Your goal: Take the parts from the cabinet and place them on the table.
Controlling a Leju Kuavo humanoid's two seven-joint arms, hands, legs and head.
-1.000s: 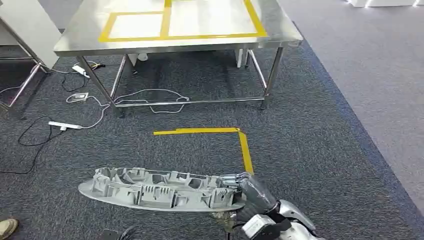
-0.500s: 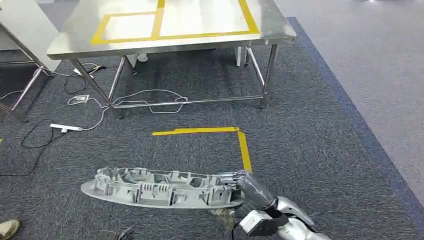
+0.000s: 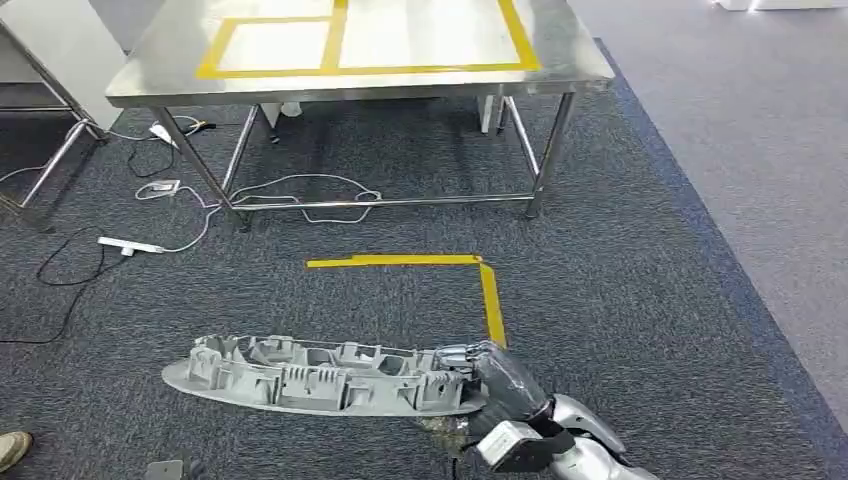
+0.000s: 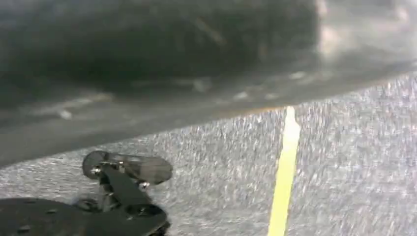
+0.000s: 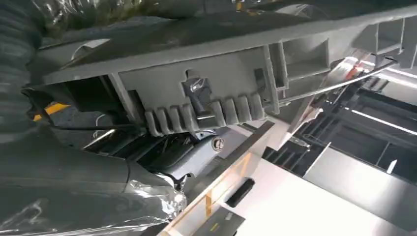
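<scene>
My right hand (image 3: 495, 375) grips the right end of a long grey plastic part (image 3: 315, 377), ribbed on its upper side, and carries it level above the carpet in the head view. The right wrist view looks along the same part (image 5: 216, 98) from close behind my hand (image 5: 74, 172). Ahead stands the steel table (image 3: 560, 75) with yellow tape rectangles (image 3: 340, 45) on its top.
Cables and a power strip (image 3: 130, 246) lie on the carpet left of the table legs. A yellow tape corner (image 3: 485, 275) marks the floor in front of me. A white cabinet edge (image 3: 50, 40) stands at the far left. A shoe (image 3: 12, 450) shows at the lower left.
The camera has shifted slightly, so the table sits a little differently in the picture. My right hand still holds the part in the same way.
</scene>
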